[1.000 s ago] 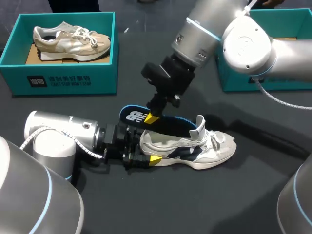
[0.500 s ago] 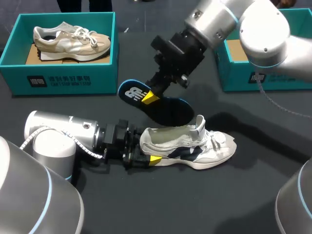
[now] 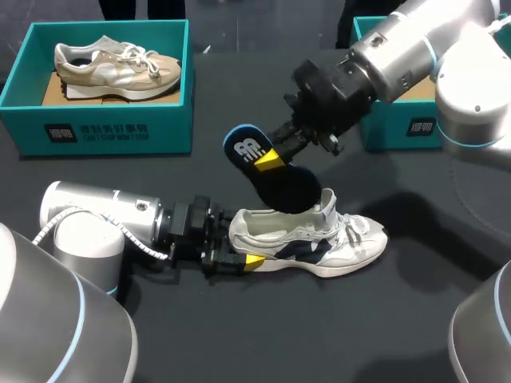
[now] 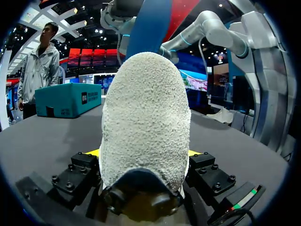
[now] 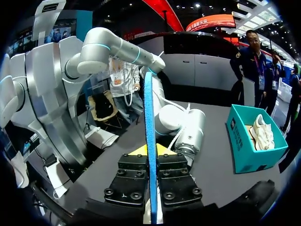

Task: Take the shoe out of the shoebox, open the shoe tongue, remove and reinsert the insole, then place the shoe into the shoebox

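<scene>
Right gripper (image 3: 269, 159) pinched the insole (image 3: 289, 187) heel-end (looked light, floppy) at twelve o'clock of the shoe (image 3: 319, 243), left gripper (image 3: 243, 254) clamping it.

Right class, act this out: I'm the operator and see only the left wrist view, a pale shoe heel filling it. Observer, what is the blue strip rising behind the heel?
Observer: The insole, pinched edge-on in the right jaws, up in the air.
Operator: Is it clear of the shoe?
Observer: Its logo end is high; its lower end hangs by the shoe's collar, contact unclear.
Operator: I see one teal box ahead. Any other?
Observer: Yes, a second shoebox at the far left, holding a beige shoe.
</scene>
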Robot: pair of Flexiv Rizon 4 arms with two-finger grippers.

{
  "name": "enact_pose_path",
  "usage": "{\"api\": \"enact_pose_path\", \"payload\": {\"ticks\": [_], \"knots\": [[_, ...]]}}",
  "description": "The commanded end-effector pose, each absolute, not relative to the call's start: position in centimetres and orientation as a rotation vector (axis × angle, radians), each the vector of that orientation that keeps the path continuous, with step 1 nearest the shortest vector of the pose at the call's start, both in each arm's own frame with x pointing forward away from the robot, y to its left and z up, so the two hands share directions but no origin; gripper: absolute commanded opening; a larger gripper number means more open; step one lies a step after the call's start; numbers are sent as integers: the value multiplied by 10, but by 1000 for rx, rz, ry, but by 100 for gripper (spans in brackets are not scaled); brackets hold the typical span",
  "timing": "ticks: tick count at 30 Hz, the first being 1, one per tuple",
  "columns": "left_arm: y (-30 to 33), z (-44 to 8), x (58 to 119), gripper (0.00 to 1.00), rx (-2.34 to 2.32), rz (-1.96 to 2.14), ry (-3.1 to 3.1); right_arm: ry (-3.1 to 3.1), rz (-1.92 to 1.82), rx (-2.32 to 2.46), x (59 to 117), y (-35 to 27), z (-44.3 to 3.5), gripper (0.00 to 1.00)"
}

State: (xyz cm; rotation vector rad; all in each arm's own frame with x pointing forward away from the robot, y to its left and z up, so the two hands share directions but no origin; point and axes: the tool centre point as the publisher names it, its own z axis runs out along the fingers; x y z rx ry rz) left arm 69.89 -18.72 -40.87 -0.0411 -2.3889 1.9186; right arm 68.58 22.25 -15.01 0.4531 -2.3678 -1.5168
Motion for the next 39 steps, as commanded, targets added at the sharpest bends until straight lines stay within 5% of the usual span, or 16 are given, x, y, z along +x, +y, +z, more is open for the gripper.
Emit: {"api": "enact_pose_path", "payload": {"ticks": [1,39], "knots": [[-187,-410,699,0,-41,1917,-2390,-2307,-1638,364,671,206,-109,0],[-187,-410,699,0,-41,1917,-2390,-2084,-1928,-137,614,187,-57,0]]}}
